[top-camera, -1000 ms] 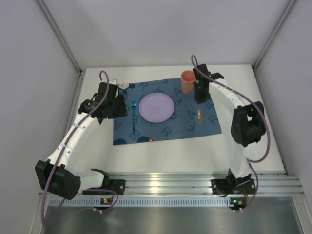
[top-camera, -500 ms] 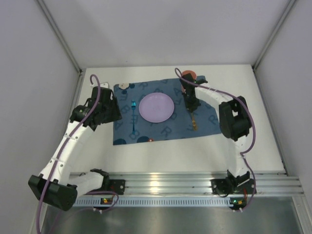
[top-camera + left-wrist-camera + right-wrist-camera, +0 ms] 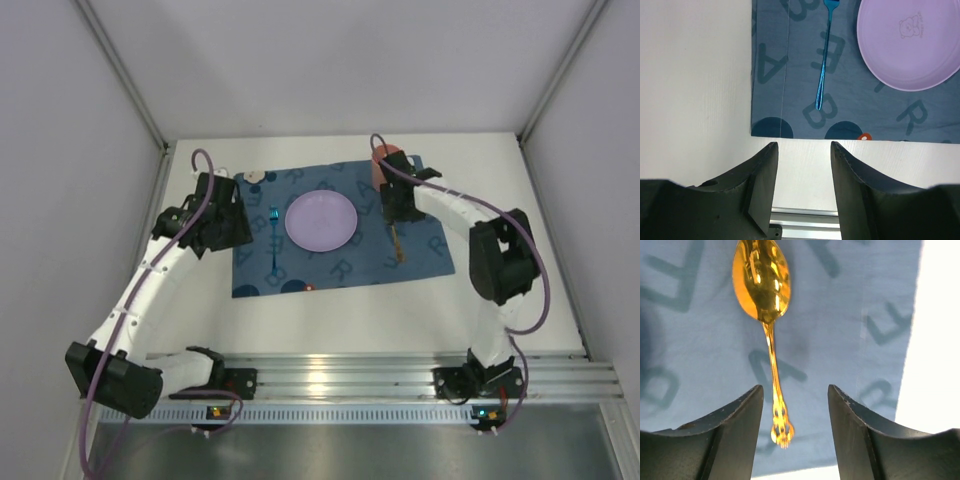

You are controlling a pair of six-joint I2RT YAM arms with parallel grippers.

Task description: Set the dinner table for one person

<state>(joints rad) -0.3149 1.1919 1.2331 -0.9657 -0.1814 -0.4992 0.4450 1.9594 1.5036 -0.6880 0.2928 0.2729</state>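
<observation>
On the white dinner table (image 3: 500, 300) lies a dark blue lettered placemat (image 3: 340, 262). A lilac plate (image 3: 320, 220) sits at its middle, with a blue fork (image 3: 274, 238) to its left and a gold spoon (image 3: 398, 246) to its right. In the right wrist view the spoon (image 3: 761, 282) lies flat on the mat, its handle end between the fingers of my open right gripper (image 3: 795, 396), touching neither. My left gripper (image 3: 804, 151) hangs open and empty above bare table beside the mat's near left corner, with fork (image 3: 823, 60) and plate (image 3: 910, 45) ahead.
A salmon cup (image 3: 384, 163) stands at the mat's far right corner, partly hidden by my right arm just behind the right gripper (image 3: 394, 210). Grey walls close in three sides. A silver rail (image 3: 400, 375) runs along the near edge. My left gripper (image 3: 230, 226) hovers left of the mat.
My right gripper lowered the spoon to the mat beside the plate, then opened and let it go. The left arm swung a little and came back.
</observation>
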